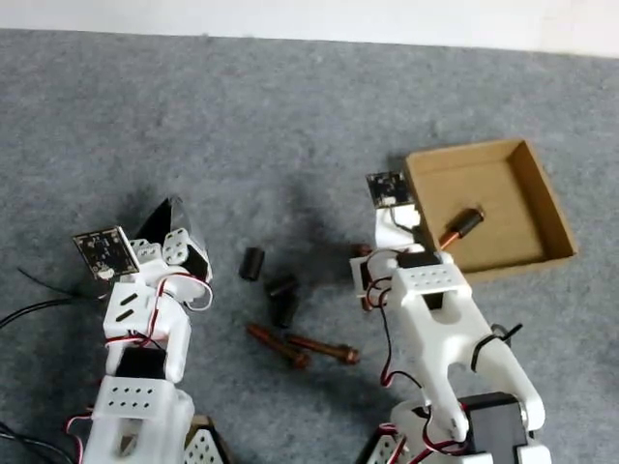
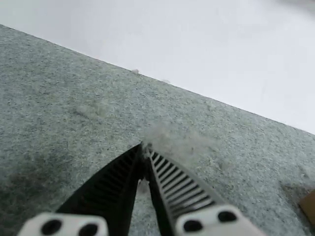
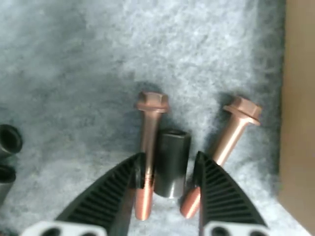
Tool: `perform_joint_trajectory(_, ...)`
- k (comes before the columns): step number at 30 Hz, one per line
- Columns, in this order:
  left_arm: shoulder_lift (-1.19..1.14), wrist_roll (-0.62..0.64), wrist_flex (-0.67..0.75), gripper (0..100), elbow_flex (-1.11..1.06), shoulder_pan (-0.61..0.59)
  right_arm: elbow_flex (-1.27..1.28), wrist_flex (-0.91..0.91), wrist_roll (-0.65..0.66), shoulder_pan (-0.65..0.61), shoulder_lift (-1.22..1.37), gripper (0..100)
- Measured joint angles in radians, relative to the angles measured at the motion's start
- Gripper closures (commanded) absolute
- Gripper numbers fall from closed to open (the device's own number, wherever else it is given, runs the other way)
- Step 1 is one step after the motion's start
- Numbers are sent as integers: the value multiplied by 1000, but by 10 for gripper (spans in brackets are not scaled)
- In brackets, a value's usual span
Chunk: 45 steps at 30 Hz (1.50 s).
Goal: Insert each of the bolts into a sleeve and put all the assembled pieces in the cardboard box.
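The left arm point(image 1: 145, 338) stretches forward at a shallow tilt. The left end effector point(image 2: 146, 149) is closed, its two ribbed fingers point(image 2: 170, 174) pressed together at the tips and holding nothing. The right arm point(image 1: 447, 324) bends at the wrist, so the right end effector point(image 3: 167, 164) points steeply down with its jaws apart, a clear gap between them. The two end effectors are well apart.
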<state>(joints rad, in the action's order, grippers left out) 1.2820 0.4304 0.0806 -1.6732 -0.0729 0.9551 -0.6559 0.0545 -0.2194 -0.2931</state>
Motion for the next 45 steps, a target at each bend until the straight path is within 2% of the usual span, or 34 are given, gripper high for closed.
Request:
perform_joint_trajectory(14, 0, 0, 0, 989, 0, 0, 0, -2, -37, 43, -2, 844)
perform_joint_trajectory(20, 0, 0, 0, 989, 0, 0, 5, 5, -37, 46, -2, 906)
perform_joint_trajectory(31, 0, 0, 0, 989, 0, 0, 6, 0, -37, 52, 0, 906)
perform_joint_trajectory(45, 0, 0, 0, 989, 0, 0, -101, -35, -37, 52, 193, 906)
